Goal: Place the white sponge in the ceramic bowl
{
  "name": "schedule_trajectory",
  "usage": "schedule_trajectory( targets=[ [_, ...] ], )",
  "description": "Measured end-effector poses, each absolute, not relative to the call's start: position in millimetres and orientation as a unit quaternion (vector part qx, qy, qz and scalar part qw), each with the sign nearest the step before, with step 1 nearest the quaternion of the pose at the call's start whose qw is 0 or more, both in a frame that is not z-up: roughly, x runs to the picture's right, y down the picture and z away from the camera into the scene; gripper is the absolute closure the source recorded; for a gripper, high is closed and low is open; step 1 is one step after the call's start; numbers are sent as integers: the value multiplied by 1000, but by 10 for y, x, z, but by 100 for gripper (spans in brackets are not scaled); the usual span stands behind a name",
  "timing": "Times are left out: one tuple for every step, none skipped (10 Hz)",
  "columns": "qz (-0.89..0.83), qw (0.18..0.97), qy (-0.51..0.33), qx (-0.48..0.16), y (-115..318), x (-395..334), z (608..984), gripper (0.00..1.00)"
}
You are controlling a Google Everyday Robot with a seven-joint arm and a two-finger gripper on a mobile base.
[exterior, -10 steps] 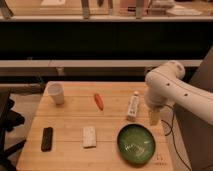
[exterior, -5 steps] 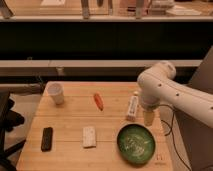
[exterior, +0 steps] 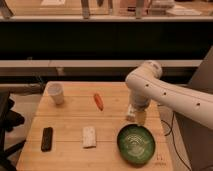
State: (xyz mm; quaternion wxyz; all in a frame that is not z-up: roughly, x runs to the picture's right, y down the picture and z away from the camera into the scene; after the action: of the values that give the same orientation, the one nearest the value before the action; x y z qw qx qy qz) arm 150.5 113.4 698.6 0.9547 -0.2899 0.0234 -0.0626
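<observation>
sponge [exterior: 89, 136] lies just left of the ceramic bowl [exterior: 136, 145], long axis front to back. gripper [exterior: 141, 118] hangs behind the bowl's far rim, jaws apart, empty.

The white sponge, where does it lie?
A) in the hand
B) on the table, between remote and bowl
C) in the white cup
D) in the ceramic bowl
B: the white sponge lies flat on the table between black remote and ceramic bowl; the hand hangs beyond the bowl, away from it.
</observation>
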Motion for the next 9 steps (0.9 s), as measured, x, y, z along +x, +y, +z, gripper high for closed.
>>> schedule_trajectory(
  targets=[
    [-66, 955, 24, -290, 1157, 1432, 7006, 20],
    [-75, 955, 24, -286, 1146, 1278, 7025, 20],
    [-80, 955, 27, -285, 1145, 1248, 7033, 20],
    [-82, 954, 26, -287, 1152, 1221, 7040, 20],
    [-82, 953, 23, -291, 1188, 1213, 7074, 20],
    [-84, 952, 16, -293, 1237, 1178, 7143, 20],
    [-88, 952, 12, -293, 1261, 1137, 7186, 20],
    [-95, 952, 8, -292, 1266, 1101, 7200, 20],
    [-103, 951, 7, -290, 1268, 1051, 7205, 20]
  ],
)
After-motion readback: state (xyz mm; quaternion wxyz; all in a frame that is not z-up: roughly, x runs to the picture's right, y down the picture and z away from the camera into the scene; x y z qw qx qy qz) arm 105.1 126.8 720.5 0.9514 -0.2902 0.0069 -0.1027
